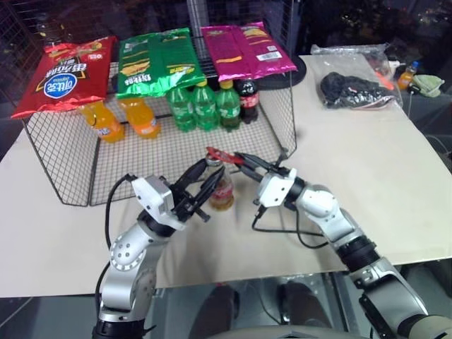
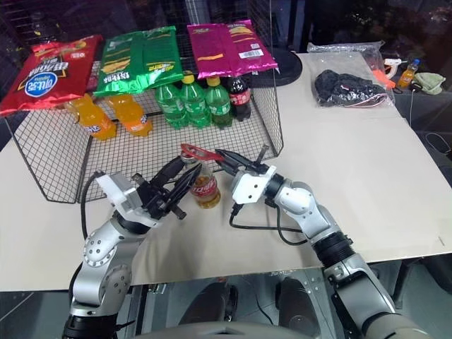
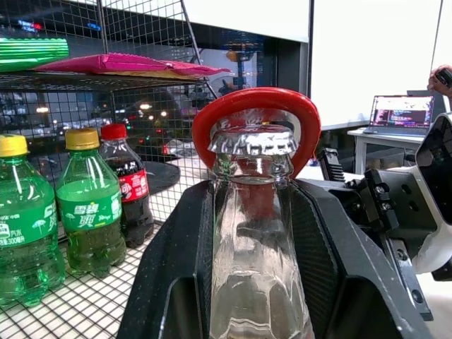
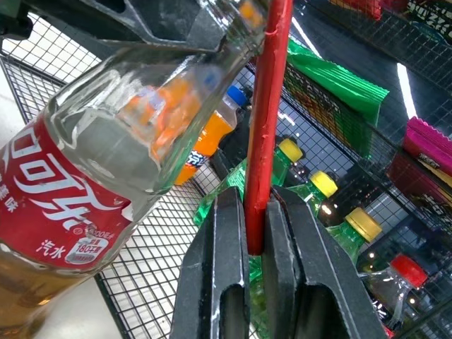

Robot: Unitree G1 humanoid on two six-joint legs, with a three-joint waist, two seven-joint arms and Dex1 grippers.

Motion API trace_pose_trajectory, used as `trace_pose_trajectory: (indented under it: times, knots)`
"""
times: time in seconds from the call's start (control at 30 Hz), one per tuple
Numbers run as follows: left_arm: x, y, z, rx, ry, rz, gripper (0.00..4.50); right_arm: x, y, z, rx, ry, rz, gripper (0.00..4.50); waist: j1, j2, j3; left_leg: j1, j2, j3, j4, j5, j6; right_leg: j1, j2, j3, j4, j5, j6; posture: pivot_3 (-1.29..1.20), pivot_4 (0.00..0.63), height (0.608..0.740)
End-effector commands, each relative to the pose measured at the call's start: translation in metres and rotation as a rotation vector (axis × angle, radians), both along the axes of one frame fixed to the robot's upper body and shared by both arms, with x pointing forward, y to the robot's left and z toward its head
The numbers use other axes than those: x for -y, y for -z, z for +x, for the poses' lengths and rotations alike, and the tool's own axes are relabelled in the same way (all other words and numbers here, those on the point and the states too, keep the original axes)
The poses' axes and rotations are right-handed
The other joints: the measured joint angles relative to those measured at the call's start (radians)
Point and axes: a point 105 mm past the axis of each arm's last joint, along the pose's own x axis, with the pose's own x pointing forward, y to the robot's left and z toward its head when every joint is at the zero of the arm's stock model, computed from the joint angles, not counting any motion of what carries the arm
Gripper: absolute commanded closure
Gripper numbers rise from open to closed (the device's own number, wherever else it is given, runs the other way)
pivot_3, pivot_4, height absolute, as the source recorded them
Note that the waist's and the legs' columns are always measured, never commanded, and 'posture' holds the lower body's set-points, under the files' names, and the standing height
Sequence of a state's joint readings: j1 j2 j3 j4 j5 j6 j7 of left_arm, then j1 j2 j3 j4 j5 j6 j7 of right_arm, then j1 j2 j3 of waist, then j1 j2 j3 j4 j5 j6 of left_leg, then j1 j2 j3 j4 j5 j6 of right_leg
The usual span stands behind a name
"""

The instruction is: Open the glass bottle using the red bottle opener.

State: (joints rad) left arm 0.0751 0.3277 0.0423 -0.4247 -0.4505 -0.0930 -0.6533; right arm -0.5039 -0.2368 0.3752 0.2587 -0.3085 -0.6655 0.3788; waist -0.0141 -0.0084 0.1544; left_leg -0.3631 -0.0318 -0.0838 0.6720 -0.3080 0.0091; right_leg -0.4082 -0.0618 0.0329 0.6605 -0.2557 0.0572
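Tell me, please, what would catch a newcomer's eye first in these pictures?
The small clear glass bottle at the table's middle, gripped by the left gripper. The right gripper holds the flat red bottle opener, its ring at the crown cap. Behind, bright snack bags top a wire rack.

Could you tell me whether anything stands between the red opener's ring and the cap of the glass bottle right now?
Nothing visible does. The red bottle opener, pinched in the right gripper, already has its ring around the crown cap of the glass bottle, whose neck the left gripper clamps. The green soda bottles stand apart on the wire rack.
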Motion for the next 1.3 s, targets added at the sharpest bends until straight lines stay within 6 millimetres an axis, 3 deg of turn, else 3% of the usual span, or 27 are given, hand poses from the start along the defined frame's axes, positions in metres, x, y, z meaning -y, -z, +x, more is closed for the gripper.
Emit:
trace_pose_trajectory:
  times: [0.03, 0.33, 0.6, 1.13, 1.3]
  knots:
    - [0.005, 0.007, 0.002, -0.039, 0.022, 0.013, 3.38, -0.005, 0.003, -0.002, 0.103, -0.021, -0.108, 4.5, 0.0, 0.0, 0.0, 0.0, 0.0, 0.0, 0.0, 0.0, 0.0, 0.0, 0.0, 0.0, 0.0, 0.0, 0.0, 0.0, 0.15, 0.74]
    - [0.004, 0.01, 0.004, -0.045, 0.022, 0.021, 3.38, 0.016, -0.036, 0.021, 0.347, 0.09, -0.151, 4.5, 0.0, 0.0, -0.001, 0.001, 0.0, 0.001, 0.0, 0.0, 0.0, 0.0, 0.0, 0.001, 0.001, 0.0, 0.0, 0.0, 0.15, 0.74]
    - [0.004, 0.011, 0.005, -0.048, 0.028, 0.026, 3.38, 0.018, -0.056, 0.024, 0.434, 0.12, -0.119, 4.5, -0.002, 0.0, -0.001, 0.001, 0.0, 0.001, 0.0, 0.0, 0.0, 0.0, 0.001, 0.002, 0.001, 0.0, 0.0, 0.0, 0.15, 0.74]
    - [0.005, 0.012, 0.005, -0.053, 0.023, 0.017, 3.38, 0.025, -0.073, 0.029, 0.33, 0.152, 0.07, 4.5, -0.002, 0.0, -0.001, 0.001, 0.0, 0.001, 0.0, 0.0, 0.0, 0.0, 0.001, 0.002, 0.0, 0.0, 0.0, 0.0, 0.15, 0.74]
    - [0.005, 0.012, 0.006, -0.053, 0.023, 0.018, 3.38, 0.029, -0.071, 0.033, 0.276, 0.167, 0.091, 4.5, -0.002, 0.0, -0.001, 0.001, 0.0, 0.001, 0.0, 0.0, 0.0, 0.0, 0.001, 0.002, 0.0, 0.0, 0.0, 0.0, 0.15, 0.74]
